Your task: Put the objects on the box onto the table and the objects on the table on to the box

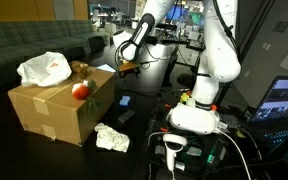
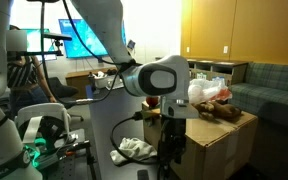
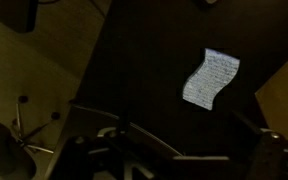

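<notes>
Gripper [image 1: 127, 62] hangs above the table [image 3: 134, 70], jaws spread wide with nothing between them, as far as the dim wrist view shows. Outward from them in that view, toward the upper right of the frame, a white cloth [image 3: 212, 78] lies flat on the dark surface, its long axis running steeply from upper right to lower left. The box [image 1: 54, 112] fills the left of an exterior view, with a white bag [image 1: 46, 68] and a red, apple-like fruit [image 1: 81, 90] on top. To my eye the cloth is the likely next pick, and the jaws would need to straddle its narrow width.
</notes>
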Controlling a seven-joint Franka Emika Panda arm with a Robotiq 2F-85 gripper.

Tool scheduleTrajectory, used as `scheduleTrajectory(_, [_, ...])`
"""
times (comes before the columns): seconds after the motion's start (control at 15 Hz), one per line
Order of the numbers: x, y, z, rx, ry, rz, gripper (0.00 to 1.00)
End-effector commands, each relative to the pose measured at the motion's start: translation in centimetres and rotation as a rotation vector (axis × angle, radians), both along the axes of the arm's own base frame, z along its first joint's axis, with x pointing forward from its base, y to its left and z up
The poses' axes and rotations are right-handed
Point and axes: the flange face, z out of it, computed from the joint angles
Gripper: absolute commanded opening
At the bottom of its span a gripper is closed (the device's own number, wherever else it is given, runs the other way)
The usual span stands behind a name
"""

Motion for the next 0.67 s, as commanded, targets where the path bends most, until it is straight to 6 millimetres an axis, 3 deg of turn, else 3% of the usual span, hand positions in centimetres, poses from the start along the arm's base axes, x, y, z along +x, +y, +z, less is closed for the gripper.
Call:
scheduleTrajectory(0.0, [-0.8, 4.9, 4.3, 0.022, -0.001, 0.202, 1.0])
scheduleTrajectory(0.33, [-0.5, 13.7, 6.0, 0.087, 0.002, 0.387, 1.0])
scheduleTrajectory(0.6, [-1.1, 19.5, 4.9, 0.166, -0.011, 0.457, 1.0])
